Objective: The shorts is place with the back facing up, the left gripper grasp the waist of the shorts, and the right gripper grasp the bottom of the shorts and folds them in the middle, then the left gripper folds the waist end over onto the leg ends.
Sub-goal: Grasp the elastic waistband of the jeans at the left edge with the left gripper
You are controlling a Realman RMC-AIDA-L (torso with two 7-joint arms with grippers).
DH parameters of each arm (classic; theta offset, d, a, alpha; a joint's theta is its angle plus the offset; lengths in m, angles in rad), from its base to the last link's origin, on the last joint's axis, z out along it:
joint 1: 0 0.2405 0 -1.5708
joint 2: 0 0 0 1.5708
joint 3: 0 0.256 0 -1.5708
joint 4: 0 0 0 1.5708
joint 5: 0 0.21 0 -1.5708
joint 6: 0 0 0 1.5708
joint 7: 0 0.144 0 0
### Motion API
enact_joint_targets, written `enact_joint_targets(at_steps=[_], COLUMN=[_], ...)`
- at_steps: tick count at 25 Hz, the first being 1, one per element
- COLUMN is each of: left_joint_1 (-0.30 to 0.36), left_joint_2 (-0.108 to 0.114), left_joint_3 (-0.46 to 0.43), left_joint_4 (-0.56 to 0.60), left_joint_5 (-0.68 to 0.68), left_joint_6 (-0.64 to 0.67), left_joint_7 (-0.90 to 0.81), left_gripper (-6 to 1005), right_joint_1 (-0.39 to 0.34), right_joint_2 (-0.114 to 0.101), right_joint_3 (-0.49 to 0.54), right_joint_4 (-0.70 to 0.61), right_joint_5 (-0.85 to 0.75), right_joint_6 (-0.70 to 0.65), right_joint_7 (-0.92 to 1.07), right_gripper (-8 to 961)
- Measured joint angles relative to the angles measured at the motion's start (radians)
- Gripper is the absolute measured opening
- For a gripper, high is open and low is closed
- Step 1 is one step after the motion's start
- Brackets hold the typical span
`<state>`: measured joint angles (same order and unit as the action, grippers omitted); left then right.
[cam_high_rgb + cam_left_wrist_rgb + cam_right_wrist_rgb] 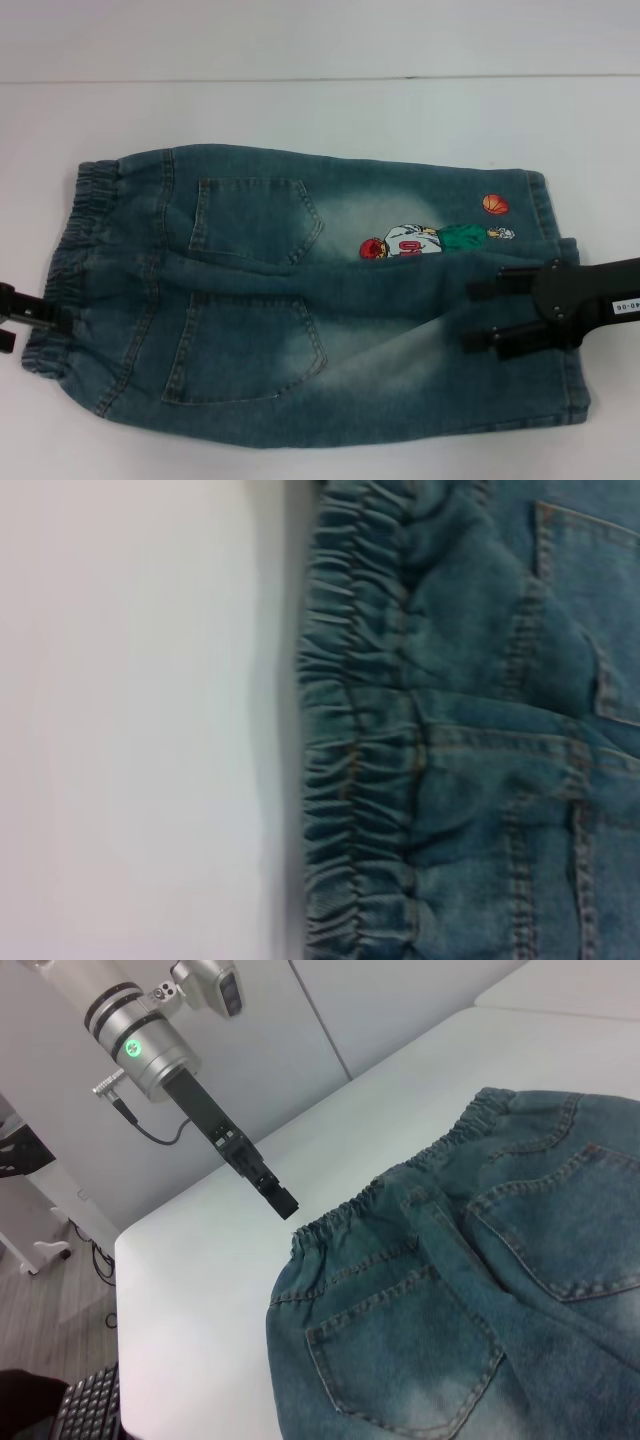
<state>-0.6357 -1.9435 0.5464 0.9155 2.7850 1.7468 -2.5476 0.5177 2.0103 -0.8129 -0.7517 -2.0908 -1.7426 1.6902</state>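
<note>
**Currently: shorts flat on table, both grippers at opposite ends**

Shorts (300, 300) lie spread on the white table (300, 110), back side up, waist toward the robot's left and leg ends (560, 300) toward its right. Fabric is faded blue-green denim, paler in washed patches near the middle. Two patch pockets (250, 340) show, one above the other in the head view, with visible stitching. An embroidered cartoon player (435, 240) and an orange ball (497, 204) sit on the far leg. A soft crease runs lengthwise between the pockets. The waist of the shorts (70, 270) is a ruched elastic band, tightly puckered; the left wrist view shows its gathers (355, 780) close up beside bare table.

Left gripper (20, 315) sits at the waistband's edge, near its nearer end; the right wrist view shows its tip (280, 1200) just beside the band. Its fingers are apart.

Right gripper (490, 315) is over the leg ends, white sticker on the arm; fingers spread apart, nothing held between them.
</note>
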Motion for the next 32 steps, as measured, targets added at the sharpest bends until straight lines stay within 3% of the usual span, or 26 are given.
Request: enact_joint_targets(at_steps=[32], left_joint_1=[-0.013], left_joint_2=[-0.011], left_joint_3=[0.019], left_joint_4=[-0.083], left_joint_5=[0.070], left_joint_6=[-0.092], left_joint_7=[-0.017], left_gripper=[932], right_joint_1=[0.033], right_joint_2=[0.009], right_joint_3=[-0.012], right_joint_4=[0.008], right_joint_5=[0.000], right_joint_6=[0.021], right_joint_7=[-0.001], right_gripper=[927])
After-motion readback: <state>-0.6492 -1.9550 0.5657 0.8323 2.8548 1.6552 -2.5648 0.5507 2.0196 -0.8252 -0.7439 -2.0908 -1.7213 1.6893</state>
